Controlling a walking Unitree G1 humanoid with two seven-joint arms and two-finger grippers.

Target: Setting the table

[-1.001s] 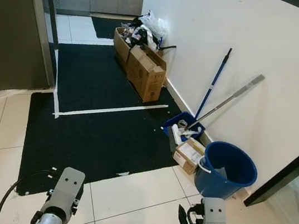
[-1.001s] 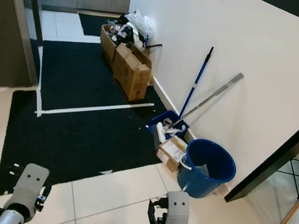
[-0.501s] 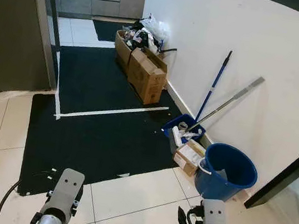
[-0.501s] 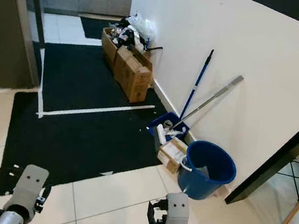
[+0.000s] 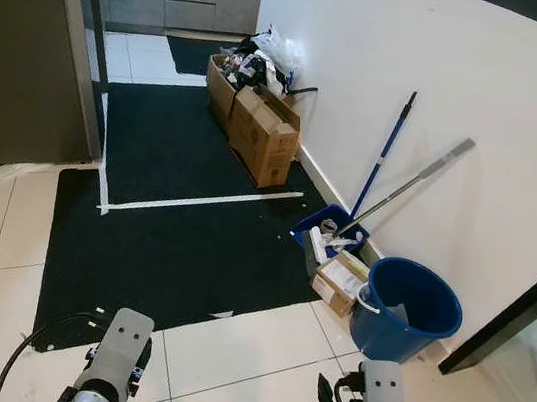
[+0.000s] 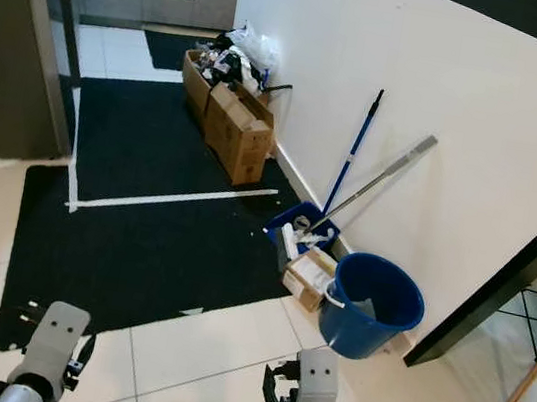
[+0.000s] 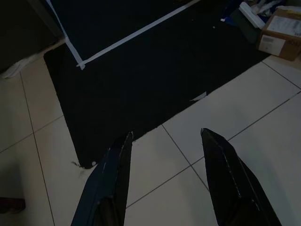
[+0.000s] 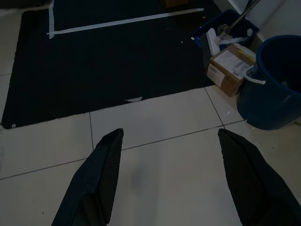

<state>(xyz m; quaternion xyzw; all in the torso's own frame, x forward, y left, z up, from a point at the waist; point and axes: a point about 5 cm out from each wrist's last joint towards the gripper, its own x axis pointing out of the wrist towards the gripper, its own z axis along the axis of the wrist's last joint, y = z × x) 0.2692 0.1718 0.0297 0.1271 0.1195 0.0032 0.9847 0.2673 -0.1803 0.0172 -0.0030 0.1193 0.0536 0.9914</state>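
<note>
Low in the frame, the left gripper [image 7: 164, 141] and right gripper [image 8: 169, 141] hang above white floor tiles [image 5: 247, 344], fingers spread, holding nothing. No tableware is visible. Right of centre, a blue bucket [image 5: 406, 308] stands by the wall, beside a black mat [image 5: 180, 218].

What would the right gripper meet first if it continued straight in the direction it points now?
Most likely the white floor tile. The right gripper, jaws open and empty, points down at bare tile short of the black mat. The blue bucket stands off to one side, probably out of its line.
</note>
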